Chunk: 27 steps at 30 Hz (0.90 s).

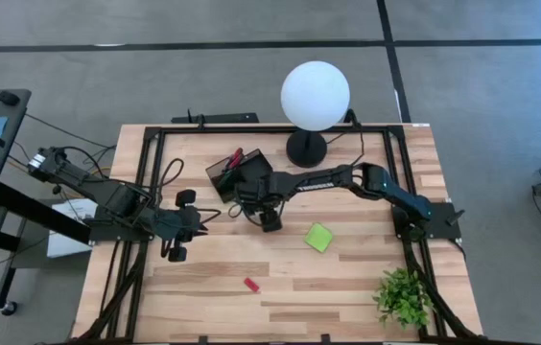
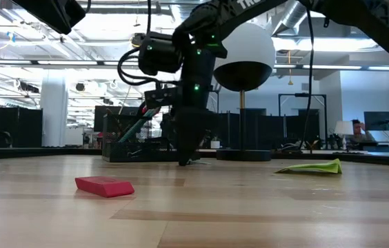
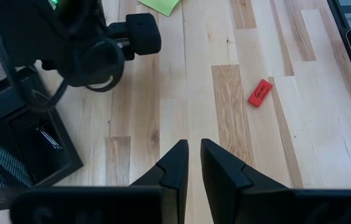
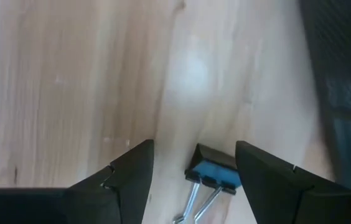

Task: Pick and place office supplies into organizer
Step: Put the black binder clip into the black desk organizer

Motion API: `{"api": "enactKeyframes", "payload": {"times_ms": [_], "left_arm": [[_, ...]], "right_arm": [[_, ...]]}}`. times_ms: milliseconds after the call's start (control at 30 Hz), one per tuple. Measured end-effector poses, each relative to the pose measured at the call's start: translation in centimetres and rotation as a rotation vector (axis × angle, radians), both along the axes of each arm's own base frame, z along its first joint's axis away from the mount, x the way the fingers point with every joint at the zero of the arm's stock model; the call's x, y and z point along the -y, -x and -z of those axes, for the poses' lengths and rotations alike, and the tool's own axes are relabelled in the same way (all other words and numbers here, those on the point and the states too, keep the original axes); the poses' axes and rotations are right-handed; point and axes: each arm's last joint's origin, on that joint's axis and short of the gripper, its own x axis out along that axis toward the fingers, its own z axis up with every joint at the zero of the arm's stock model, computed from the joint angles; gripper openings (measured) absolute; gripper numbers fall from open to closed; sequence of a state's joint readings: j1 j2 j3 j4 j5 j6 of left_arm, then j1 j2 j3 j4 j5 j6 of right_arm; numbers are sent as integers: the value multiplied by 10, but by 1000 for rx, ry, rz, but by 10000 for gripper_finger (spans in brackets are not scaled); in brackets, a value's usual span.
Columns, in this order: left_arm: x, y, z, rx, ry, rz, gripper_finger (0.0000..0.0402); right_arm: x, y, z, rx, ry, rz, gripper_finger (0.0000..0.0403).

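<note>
Now the right pincer (image 4: 194,163) is down low over the wooden table (image 1: 347,278). Its two dark fingers (image 4: 132,171) stand wide apart. A small clip (image 4: 213,176) lies on the wood right between them. It is black and blue with thin silver wire handles. I cannot tell if the fingers touch it.

Just beside this pincer sits the black tray (image 1: 237,172). It already has pens and red scissors (image 1: 234,156) sticking up in it. On the other side of the pincer, near it, lies the green sticky pad (image 1: 319,237), flat on the table.

The left pincer (image 3: 193,163) hangs above the table, a bit away from the right one. Its fingers are almost together, with only a thin gap, and they hold nothing. In front of it, well apart, lies a little red piece (image 3: 260,93) on the bare wood.

Behind the tray stands a white ball lamp (image 1: 315,95). A small green plant (image 1: 403,295) sits at the corner of the table, far from both pincers.
</note>
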<state>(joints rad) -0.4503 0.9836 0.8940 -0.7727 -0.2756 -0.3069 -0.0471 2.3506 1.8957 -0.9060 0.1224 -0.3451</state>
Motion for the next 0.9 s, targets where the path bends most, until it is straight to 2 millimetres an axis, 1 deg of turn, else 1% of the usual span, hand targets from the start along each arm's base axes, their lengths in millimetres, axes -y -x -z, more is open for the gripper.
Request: {"api": "enactKeyframes", "payload": {"times_ms": [133,267,367,533,700,767,900], "left_arm": [[0,0,0,0,0,0,38],[0,0,0,0,0,0,38],[0,0,0,0,0,0,38],[0,0,0,0,0,0,38],[0,0,0,0,0,0,38],[0,0,0,0,0,0,38],[0,0,0,0,0,0,38]], "right_arm": [[-1,1,-2,15,-25,108,219],[0,0,-10,48,-41,151,219],[5,2,-10,36,-54,196,219],[17,2,-20,53,-75,319,219],[30,3,-21,63,-111,451,219],[33,4,-21,65,-128,472,219],[33,4,-21,61,-126,462,219]]}}
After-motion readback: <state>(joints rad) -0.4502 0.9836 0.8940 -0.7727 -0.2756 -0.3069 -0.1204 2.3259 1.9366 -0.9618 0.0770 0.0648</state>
